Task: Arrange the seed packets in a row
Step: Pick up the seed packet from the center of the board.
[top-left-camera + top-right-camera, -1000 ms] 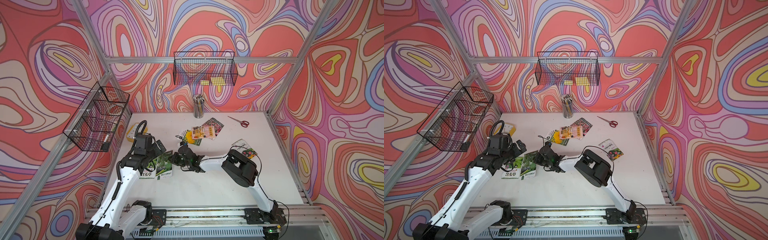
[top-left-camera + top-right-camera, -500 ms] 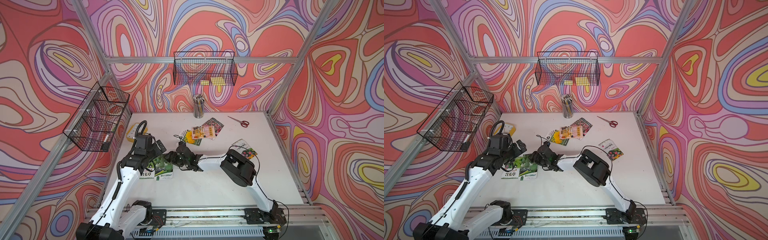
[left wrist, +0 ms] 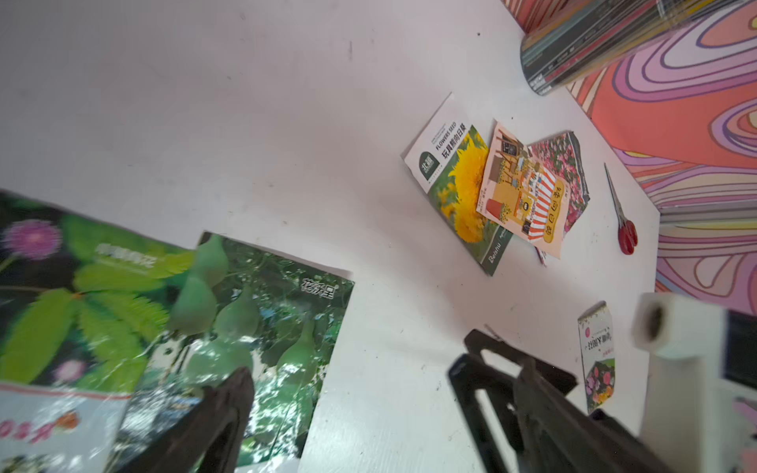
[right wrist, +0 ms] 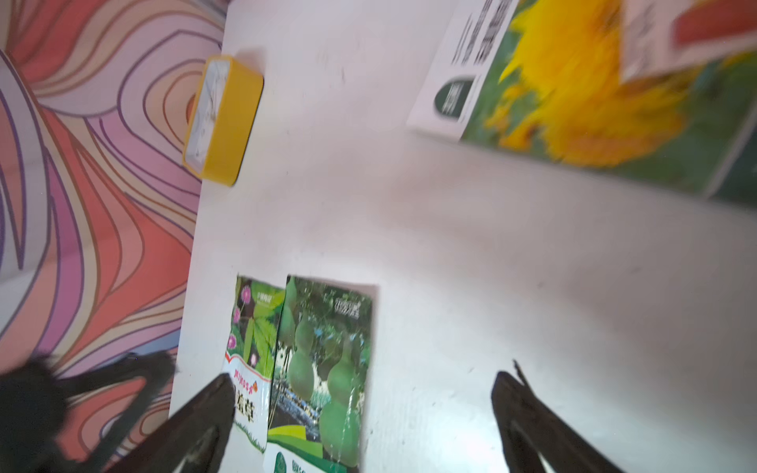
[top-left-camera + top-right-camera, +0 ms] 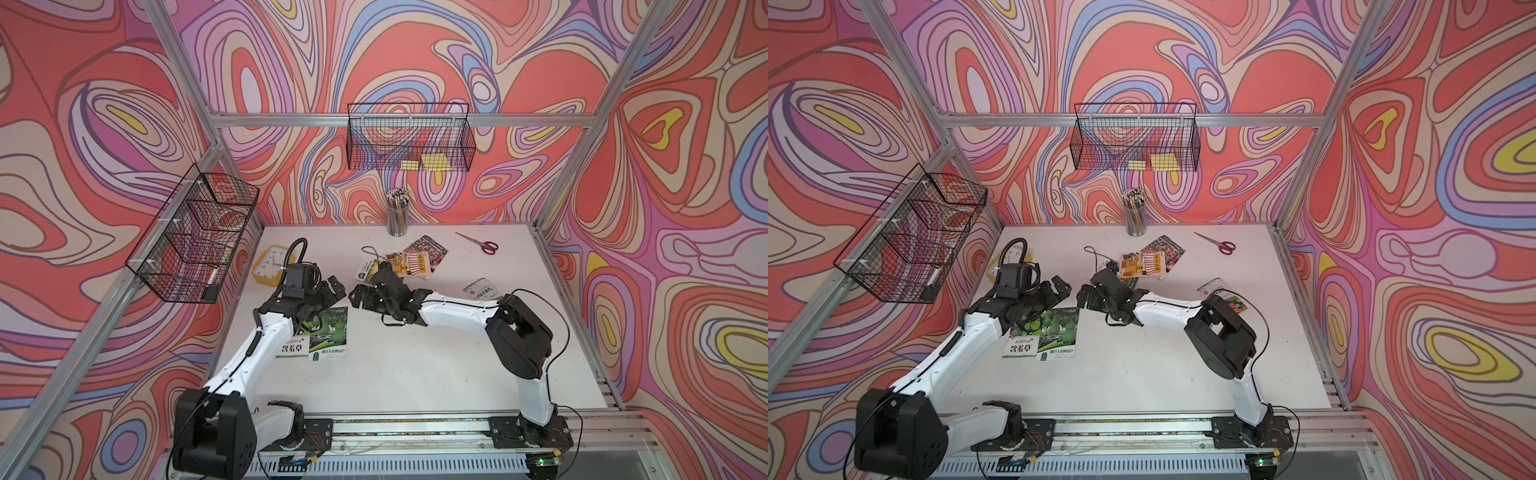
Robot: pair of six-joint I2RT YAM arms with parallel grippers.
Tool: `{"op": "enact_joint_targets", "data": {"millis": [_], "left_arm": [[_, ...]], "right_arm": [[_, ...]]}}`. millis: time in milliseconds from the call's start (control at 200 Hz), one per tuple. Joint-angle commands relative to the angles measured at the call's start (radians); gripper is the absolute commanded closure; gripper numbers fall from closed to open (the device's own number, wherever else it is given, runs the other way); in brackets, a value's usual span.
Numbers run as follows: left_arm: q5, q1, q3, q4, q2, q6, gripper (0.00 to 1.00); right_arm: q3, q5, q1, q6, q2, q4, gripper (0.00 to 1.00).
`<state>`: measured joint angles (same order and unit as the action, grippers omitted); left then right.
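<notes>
A gourd seed packet lies flat on the white table, its edge overlapping a leaf packet on its left. My left gripper hangs open just behind them, half over the gourd packet. My right gripper faces it from the right, open and empty, above bare table beside the gourd packet. Farther back, a sunflower packet, a shopfront packet and a flower-field packet overlap in a pile. One more packet lies alone at the right, partly behind my right arm.
A yellow clock sits at the back left, a pencil cup stands against the back wall, and red scissors lie at the back right. Wire baskets hang on the back and left walls.
My right gripper has opened and let go of the gourd packet, which now lies flat beside the leaf packet. The gripper has drawn back a little to the right. The left arm moved a little lower and to the right.
</notes>
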<state>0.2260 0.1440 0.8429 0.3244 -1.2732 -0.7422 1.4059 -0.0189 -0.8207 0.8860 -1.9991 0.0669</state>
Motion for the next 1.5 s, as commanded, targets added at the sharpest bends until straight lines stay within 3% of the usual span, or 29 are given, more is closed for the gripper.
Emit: {"op": "enact_joint_targets", "data": {"millis": [0,195,406,561,886,1067,1182,1262,1342,1387,1417,1467,1492], "left_arm": [[0.147,0.011,0.019,-0.253,-0.128,0.022,0.01],[0.205,0.026,0.254,-0.321,-0.438,0.101,0.01],[0.308,0.044,0.520,-0.349,-0.736,0.086,0.02],[0.354,0.080,0.703,-0.311,-0.918,0.064,0.03],[0.390,0.123,0.851,-0.236,-1.073,0.009,0.04],[0.446,0.150,0.831,-0.284,-1.091,-0.031,0.12],[0.464,0.155,0.805,-0.325,-1.091,-0.058,0.22],[0.468,0.154,0.798,-0.328,-1.084,-0.060,0.38],[0.469,0.155,0.788,-0.335,-1.069,-0.061,0.53],[0.469,0.154,0.781,-0.345,-1.058,-0.062,0.66],[0.470,0.154,0.775,-0.350,-1.051,-0.062,0.82],[0.467,0.154,0.771,-0.350,-1.038,-0.060,0.99],[0.467,0.154,0.767,-0.351,-1.032,-0.057,1.00]], "right_arm": [[-0.012,-0.083,0.171,-0.113,-0.019,0.080,0.02],[0.157,-0.170,0.365,-0.213,-0.127,0.145,0.02],[0.408,-0.173,0.460,-0.288,-0.303,0.267,0.03],[0.494,-0.205,0.511,-0.288,-0.400,0.284,0.04],[0.464,-0.321,0.553,-0.268,-0.438,0.204,0.07],[0.373,-0.472,0.554,-0.188,-0.431,0.064,0.20],[0.317,-0.500,0.555,-0.166,-0.407,0.011,0.35],[0.278,-0.513,0.567,-0.152,-0.384,-0.024,0.42],[0.249,-0.523,0.585,-0.143,-0.362,-0.043,0.43],[0.232,-0.523,0.594,-0.143,-0.347,-0.050,0.43],[0.220,-0.522,0.600,-0.142,-0.338,-0.056,0.42],[0.203,-0.520,0.611,-0.145,-0.319,-0.057,0.40],[0.192,-0.516,0.616,-0.145,-0.306,-0.056,0.38]]}}
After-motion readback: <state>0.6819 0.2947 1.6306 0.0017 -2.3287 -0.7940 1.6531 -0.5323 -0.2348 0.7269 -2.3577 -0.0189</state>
